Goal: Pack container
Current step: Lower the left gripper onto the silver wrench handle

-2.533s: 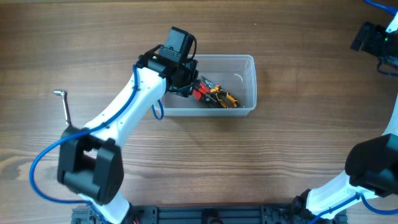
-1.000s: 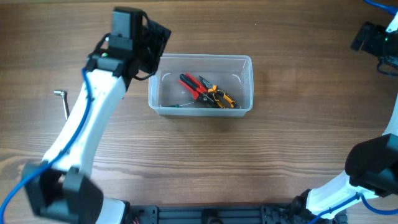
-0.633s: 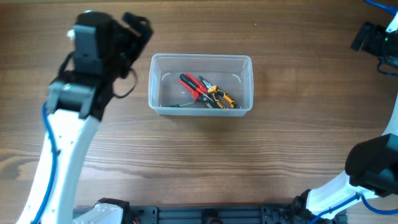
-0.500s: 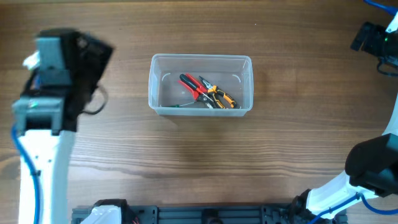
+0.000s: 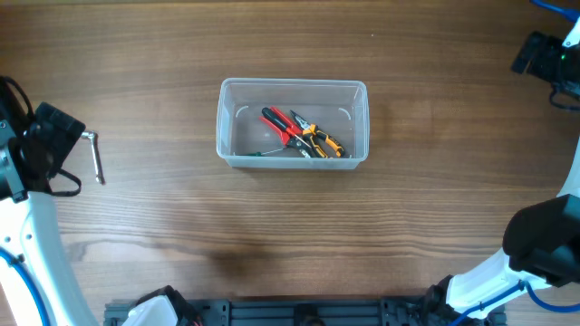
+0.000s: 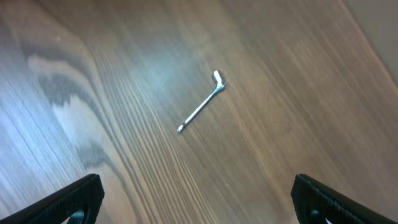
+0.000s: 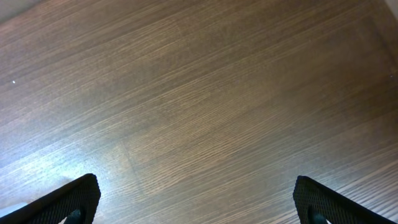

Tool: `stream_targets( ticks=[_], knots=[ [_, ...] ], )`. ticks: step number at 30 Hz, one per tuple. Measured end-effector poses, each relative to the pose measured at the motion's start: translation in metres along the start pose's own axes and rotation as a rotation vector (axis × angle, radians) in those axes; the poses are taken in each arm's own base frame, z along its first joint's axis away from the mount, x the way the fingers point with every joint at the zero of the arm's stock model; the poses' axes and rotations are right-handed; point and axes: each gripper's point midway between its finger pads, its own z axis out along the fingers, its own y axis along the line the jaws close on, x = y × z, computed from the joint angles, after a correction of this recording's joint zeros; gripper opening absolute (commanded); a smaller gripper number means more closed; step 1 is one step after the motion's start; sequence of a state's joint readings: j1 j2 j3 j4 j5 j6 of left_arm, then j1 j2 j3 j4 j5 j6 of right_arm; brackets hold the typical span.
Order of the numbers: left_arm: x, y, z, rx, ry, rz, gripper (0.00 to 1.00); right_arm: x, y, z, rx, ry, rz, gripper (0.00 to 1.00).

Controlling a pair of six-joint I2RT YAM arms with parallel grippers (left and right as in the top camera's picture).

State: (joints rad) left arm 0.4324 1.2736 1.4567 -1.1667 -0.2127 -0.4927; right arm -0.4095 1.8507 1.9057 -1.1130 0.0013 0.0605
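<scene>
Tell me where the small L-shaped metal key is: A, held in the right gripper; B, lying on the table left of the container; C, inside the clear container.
B: the key lies on the bare table, well left of the container.

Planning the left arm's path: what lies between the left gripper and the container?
Overhead view: only the L-shaped hex key, right beside the left gripper; from there to the container, bare wood.
</scene>
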Motion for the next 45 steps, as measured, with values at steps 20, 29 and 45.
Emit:
stream_targets(
  ticks=[20, 29, 45],
  knots=[
    [0.081, -0.012, 0.205, -0.082, 0.492, 0.657, 1.00, 0.000, 0.000, 0.000, 0.000, 0.000, 0.000, 1.00],
    [0.085, -0.034, 0.216, 0.090, 0.489, 0.684, 1.00, 0.000, 0.000, 0.000, 0.000, 0.000, 0.000, 1.00],
    [0.054, -0.011, 0.229, 0.097, 0.421, 0.595, 1.00, 0.000, 0.000, 0.000, 0.000, 0.000, 0.000, 1.00]
  ],
)
